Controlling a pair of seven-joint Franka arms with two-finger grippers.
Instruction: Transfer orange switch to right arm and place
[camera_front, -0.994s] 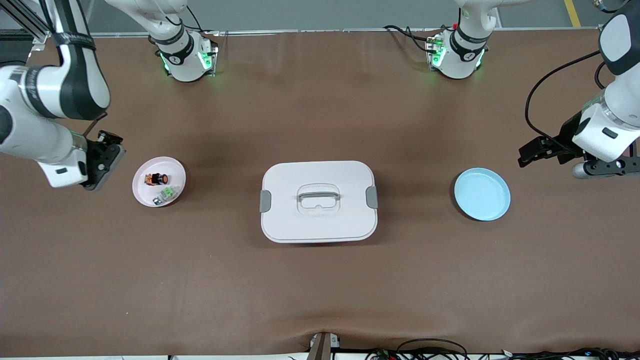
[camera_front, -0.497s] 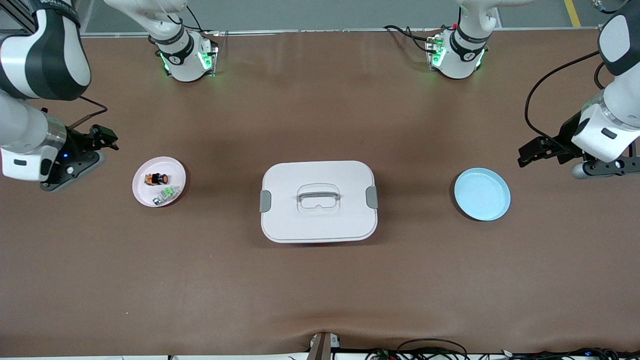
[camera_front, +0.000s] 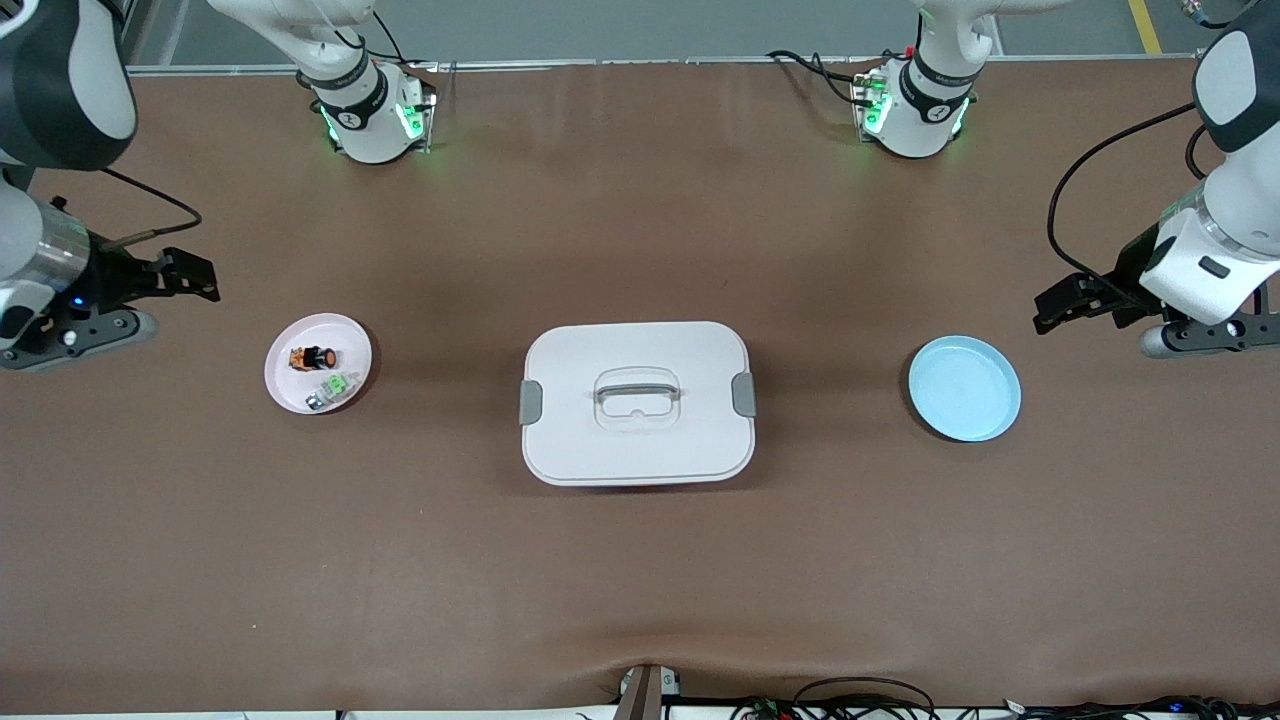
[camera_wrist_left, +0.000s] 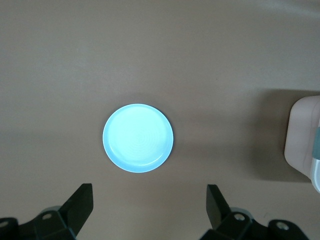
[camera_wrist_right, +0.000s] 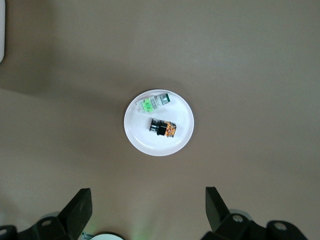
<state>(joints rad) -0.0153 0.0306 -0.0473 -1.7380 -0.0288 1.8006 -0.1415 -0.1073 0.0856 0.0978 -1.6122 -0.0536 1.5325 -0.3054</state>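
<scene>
Surface (camera_front: 640, 600) lay brown and wide under both arms. Nearest the front camera sat the white lidded box (camera_front: 637, 402), handle on top, grey clips at its two ends, square in the middle. Toward the left arm's end lay the blue plate (camera_front: 964, 387), nothing on it, seen full and round in the left wrist view (camera_wrist_left: 138, 138).

Toward the right arm's end was the pale pink plate (camera_front: 318, 363), and there it was, the orange switch (camera_front: 313, 357), lying on its side on that plate, black round end showing, untouched. Just beside it on the same plate, a shade nearer the front camera, lay the small green-and-silver part (camera_front: 333, 388). The right wrist view had both parts together on the plate, the orange switch (camera_wrist_right: 163, 128) and the green one (camera_wrist_right: 155, 103).

Up in the air, the right gripper (camera_front: 180, 275) hung over bare surface near the pink plate, fingers (camera_wrist_right: 80, 210) spread wide, holding nothing. The left gripper (camera_front: 1070, 300) hung over bare surface beside the blue plate, fingers (camera_wrist_left: 80, 202) likewise spread apart and empty.

Farthest off, the two arm bases stood at the surface's edge, green lights glowing.
</scene>
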